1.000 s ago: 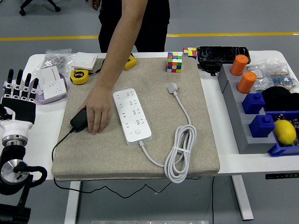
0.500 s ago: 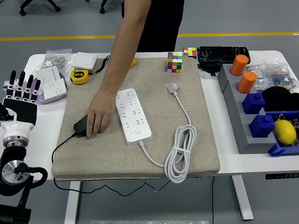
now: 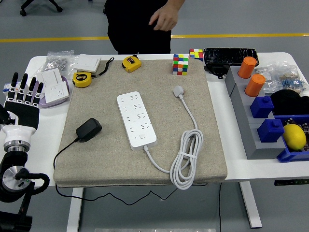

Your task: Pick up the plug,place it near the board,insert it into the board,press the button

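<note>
Head view shows the black plug with its thin black cord [image 3: 88, 129] lying on the tan felt mat [image 3: 96, 159], toward the white desk's [image 3: 227, 169] left edge. It sits just beside the long white power board [image 3: 136, 120] but does not touch it. Nothing is plugged in, and the board's button is not pressed. The robot's left hand [image 3: 23, 94] waits at the left edge, its 4 fingers straight up, holding nothing. All 4 steps are left. A person's hand [image 3: 164, 19] hangs past the far edge.

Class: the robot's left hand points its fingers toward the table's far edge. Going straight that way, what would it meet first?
Probably the white wall socket just beyond the left hand, though height is unclear, so the fingers might pass above it.
</note>
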Motion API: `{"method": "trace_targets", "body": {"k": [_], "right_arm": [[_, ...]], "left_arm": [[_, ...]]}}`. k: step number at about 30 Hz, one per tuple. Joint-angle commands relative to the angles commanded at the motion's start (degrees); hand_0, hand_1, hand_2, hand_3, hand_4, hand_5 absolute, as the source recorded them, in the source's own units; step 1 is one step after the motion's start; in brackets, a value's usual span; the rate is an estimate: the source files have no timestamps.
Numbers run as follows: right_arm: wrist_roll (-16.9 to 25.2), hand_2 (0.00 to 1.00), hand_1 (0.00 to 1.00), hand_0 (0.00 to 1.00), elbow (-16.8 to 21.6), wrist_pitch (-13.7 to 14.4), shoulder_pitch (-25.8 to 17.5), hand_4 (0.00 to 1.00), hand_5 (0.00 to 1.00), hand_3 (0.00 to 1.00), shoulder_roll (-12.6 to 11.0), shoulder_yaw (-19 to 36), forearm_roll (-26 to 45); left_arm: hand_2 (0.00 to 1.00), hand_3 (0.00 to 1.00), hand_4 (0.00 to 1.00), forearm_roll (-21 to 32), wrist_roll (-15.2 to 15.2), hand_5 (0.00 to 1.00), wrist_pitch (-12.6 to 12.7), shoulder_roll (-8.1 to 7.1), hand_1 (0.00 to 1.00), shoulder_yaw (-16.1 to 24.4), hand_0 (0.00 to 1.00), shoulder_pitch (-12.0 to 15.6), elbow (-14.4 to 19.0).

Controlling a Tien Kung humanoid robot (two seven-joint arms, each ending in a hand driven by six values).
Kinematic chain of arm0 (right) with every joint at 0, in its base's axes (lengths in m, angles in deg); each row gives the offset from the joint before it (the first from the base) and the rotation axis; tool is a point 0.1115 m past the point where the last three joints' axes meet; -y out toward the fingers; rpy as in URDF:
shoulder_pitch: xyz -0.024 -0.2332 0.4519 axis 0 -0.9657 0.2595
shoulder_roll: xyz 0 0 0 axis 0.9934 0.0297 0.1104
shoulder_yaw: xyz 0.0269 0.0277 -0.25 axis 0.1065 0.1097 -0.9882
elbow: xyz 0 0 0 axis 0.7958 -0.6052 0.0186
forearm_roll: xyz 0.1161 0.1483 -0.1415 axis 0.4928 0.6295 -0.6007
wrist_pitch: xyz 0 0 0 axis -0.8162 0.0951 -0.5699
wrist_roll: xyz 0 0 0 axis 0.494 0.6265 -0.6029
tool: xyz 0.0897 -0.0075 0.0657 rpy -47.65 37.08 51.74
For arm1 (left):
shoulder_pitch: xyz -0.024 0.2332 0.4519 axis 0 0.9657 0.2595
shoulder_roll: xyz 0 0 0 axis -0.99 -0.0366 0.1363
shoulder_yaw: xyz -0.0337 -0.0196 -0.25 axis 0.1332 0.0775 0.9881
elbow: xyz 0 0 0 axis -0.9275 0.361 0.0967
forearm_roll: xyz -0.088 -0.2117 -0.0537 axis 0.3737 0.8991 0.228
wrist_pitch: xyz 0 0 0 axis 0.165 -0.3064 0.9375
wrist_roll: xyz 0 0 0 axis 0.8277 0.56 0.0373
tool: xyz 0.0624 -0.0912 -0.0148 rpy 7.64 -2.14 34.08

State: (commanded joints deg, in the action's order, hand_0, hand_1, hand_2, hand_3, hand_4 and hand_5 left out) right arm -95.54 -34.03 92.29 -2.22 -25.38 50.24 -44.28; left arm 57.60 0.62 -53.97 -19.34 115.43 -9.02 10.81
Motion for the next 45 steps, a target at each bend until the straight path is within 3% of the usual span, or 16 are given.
{"method": "trace_targets", "body": {"k": [45], "right_arm": [[0.27, 0.720, 0.723, 0.831, 0.00, -0.02, -0.03, 0.998, 0.981, 0.762, -0.03, -0.01, 0.05]], "left_arm": [[0.705, 0.731, 0.998, -0.77, 0.27, 0.998, -0.10, 0.00, 0.743, -0.43, 0.728, -0.07, -0.21]]}}
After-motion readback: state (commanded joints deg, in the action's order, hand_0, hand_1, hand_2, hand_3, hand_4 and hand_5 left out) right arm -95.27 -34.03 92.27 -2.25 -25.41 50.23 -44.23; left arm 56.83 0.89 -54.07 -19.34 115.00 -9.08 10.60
